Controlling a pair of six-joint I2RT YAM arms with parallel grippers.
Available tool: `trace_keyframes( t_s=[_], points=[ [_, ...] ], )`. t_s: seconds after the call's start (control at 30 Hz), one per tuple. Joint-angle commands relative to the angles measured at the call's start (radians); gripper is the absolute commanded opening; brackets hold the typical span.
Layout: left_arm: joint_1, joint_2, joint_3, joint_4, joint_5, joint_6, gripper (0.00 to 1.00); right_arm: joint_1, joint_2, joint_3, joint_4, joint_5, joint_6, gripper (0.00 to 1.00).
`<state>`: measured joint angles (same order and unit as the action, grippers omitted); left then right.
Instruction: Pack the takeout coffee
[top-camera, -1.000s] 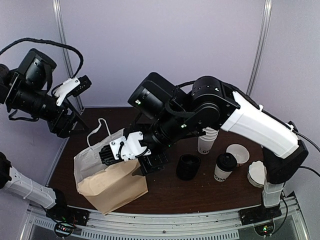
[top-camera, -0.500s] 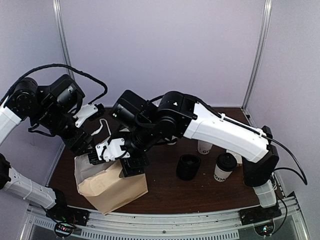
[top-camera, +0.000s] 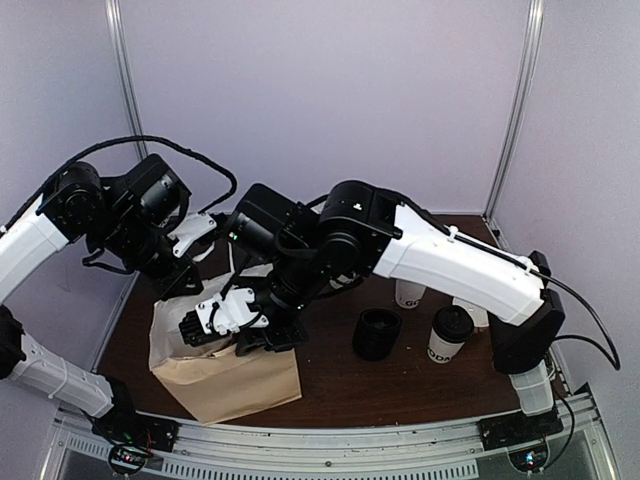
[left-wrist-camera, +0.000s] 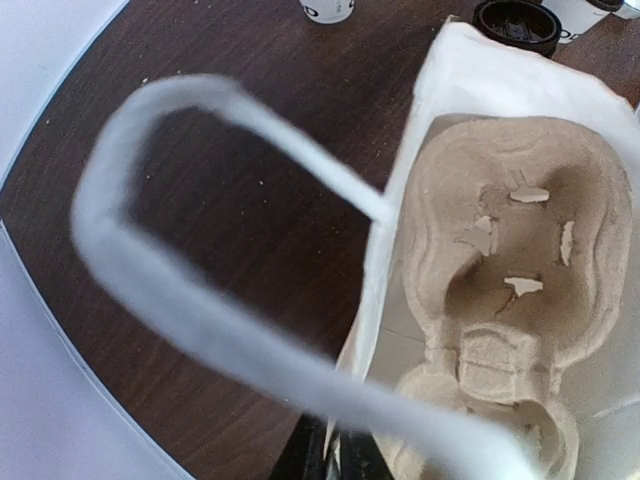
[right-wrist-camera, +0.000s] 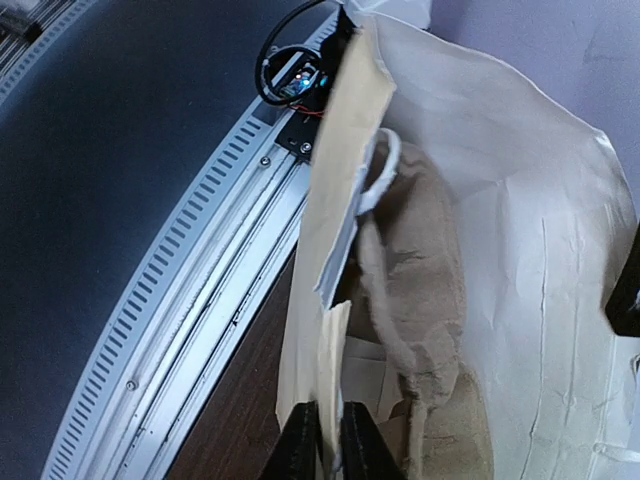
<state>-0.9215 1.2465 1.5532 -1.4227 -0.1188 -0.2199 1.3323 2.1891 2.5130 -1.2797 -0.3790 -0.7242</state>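
Right tool (right-wrist-camera: 328, 418) pinches the paper bag (top-camera: 230, 378) rim, left tool (left-wrist-camera: 331, 450) pinches the opposite rim by the handle (left-wrist-camera: 180, 290); spread evenly, don't tear, mouth wide over carrier (left-wrist-camera: 510, 250). Takeout coffee (top-camera: 450, 335) stands on bench (top-camera: 330, 390), well right of bag

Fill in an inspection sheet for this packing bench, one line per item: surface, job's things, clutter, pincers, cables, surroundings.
Surface: dark brown wood-grain table.
Job's things: takeout coffee stands upright and lidded on the table, right of the paper bag and outside it; a pulp cup tray lies inside the bag.
Clutter: black lid stack; lidless white cups.
Pincers: left pincer and right pincer each pinch the bag's rim.
Cables: black cable loops over the left arm.
Surroundings: lilac walls; metal rail along the near edge.
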Motion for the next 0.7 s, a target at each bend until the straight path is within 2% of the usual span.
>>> trace_keyframes(
  t_s=[0.0, 0.17, 0.33, 0.43, 0.47, 0.57, 0.67],
  points=[
    [0.016, 0.049, 0.019, 0.062, -0.002, 0.057, 0.04, 0.05, -0.113, -0.053, -0.02, -0.008, -0.019, 0.01],
    [0.026, 0.067, 0.045, 0.082, -0.055, 0.084, 0.0, 0.112, -0.15, -0.122, -0.027, 0.077, -0.077, 0.0],
    [0.035, 0.051, 0.083, 0.145, -0.122, 0.103, 0.0, 0.223, -0.185, -0.239, 0.012, 0.334, -0.152, 0.0],
    [0.035, 0.028, 0.056, 0.209, -0.09, 0.124, 0.0, 0.254, -0.199, -0.318, 0.03, 0.395, -0.159, 0.0],
    [0.036, 0.018, 0.038, 0.233, -0.07, 0.131, 0.0, 0.256, -0.203, -0.336, 0.032, 0.393, -0.153, 0.02],
    [0.035, -0.018, -0.034, 0.305, 0.024, 0.148, 0.0, 0.256, -0.212, -0.361, 0.042, 0.409, -0.132, 0.24],
    [0.033, -0.045, -0.076, 0.337, 0.097, 0.16, 0.0, 0.238, -0.211, -0.362, 0.071, 0.458, -0.119, 0.37]
  ],
)
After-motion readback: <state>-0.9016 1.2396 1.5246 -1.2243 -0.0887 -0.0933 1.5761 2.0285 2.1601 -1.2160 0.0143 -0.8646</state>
